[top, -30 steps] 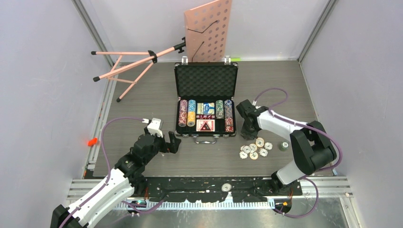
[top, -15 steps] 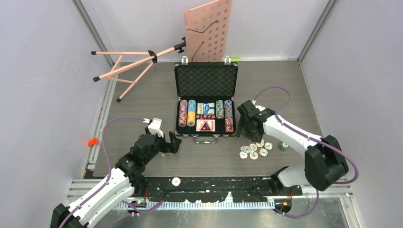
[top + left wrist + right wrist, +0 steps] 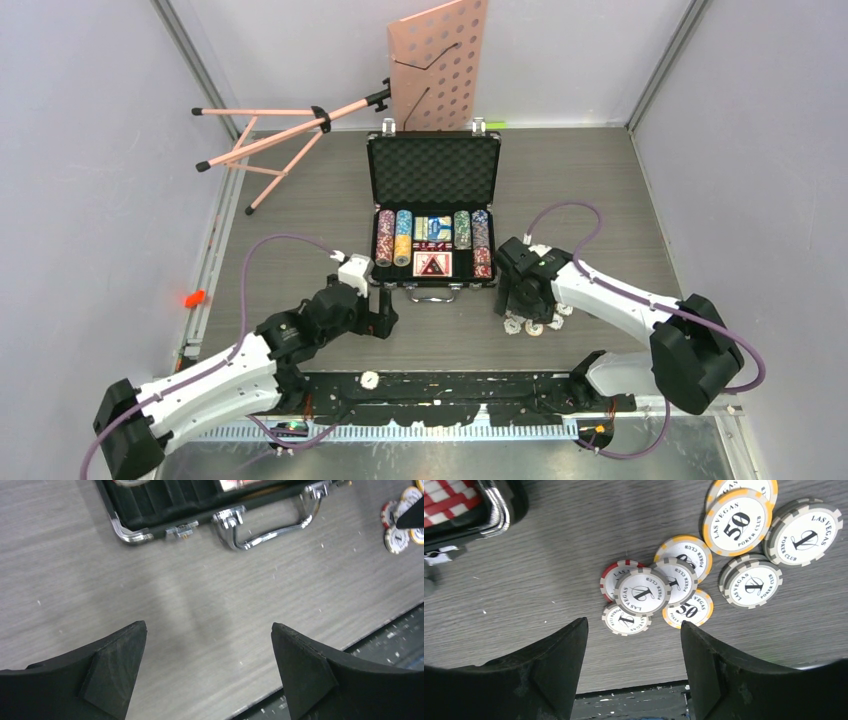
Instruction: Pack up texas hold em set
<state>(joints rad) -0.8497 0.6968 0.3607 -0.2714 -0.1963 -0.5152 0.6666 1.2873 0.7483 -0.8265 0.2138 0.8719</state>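
R gripper (image 3: 634,645) stands open, nothing between the jaws, just above the loose poker chips (image 3: 644,592); in top view these lie lower right of the briefcase (image 3: 433,170), on the table. Chips look light, stiff and smooth. They overlap, so probably best to pinch a free outer one by its edges. L gripper (image 3: 207,650) is open too and empty, near the case handle (image 3: 270,527). The pink music stand (image 3: 440,60), top centre, is well apart and no obstacle.

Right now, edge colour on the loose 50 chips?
Yellow-orange with white stripes on the 50 chips; clearest in the right wrist view.
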